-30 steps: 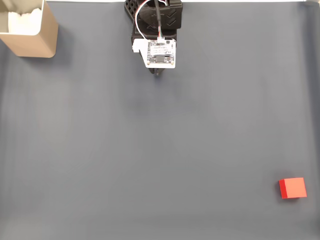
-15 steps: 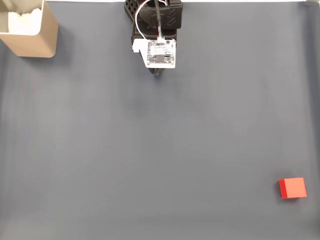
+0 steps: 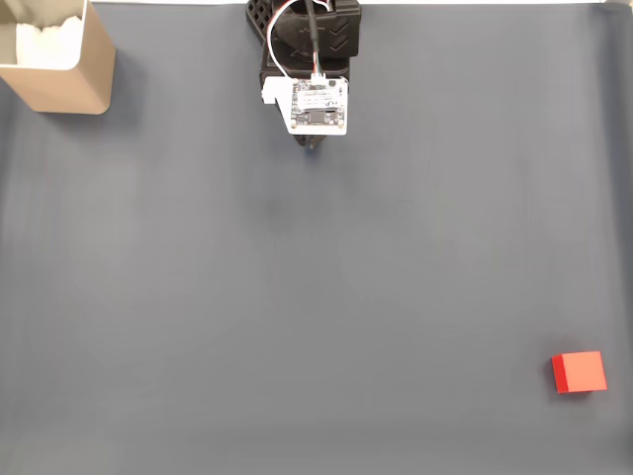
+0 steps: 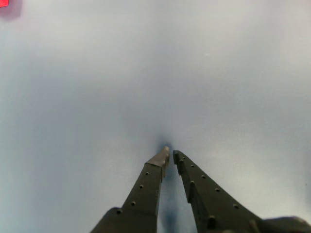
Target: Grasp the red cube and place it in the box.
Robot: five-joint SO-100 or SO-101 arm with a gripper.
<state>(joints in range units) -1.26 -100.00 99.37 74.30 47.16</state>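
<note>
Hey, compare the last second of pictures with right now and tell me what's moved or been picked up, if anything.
Nothing has visibly changed. In the fixed view the arm sits at the top edge as before, the red cube lies untouched at the lower right, and the box stays in the upper left corner. In the wrist view the gripper is shut on nothing above the grey mat.

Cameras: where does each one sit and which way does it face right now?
Fixed view: above, looking straight down on the grey mat; black arm at top centre, tan cardboard box top left, small red cube bottom right.
Wrist view: rides behind the black two-finger gripper, looking forward and down along its closed fingers.
Shared: the mat and the cube, at the wrist view's top-left corner.
</note>
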